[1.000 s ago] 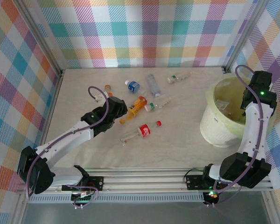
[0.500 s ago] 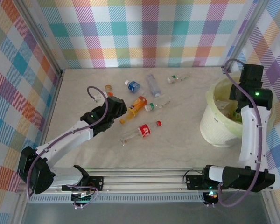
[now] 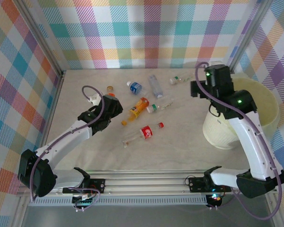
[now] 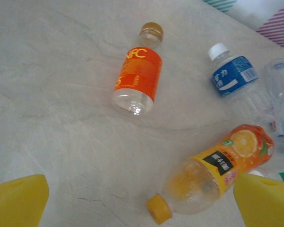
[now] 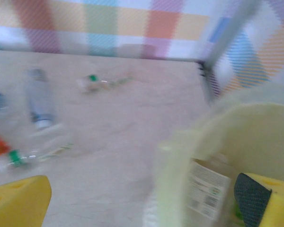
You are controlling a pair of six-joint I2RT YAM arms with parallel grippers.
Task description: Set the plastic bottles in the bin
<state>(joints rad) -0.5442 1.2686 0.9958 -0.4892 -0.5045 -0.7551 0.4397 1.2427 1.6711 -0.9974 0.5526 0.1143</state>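
Bottles mid-table, bin at right edge

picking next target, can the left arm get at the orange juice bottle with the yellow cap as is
Likely yes: the open left tool hovers above the juice bottle, which lies uncovered between its fingers.

Pastel plaid walls surround a beige, marbled worktop. The bin is cream outside and pale yellow-green inside. The orange-label bottle has a gold cap, the blue-label bottle a white cap, and the red-label bottle a red one.
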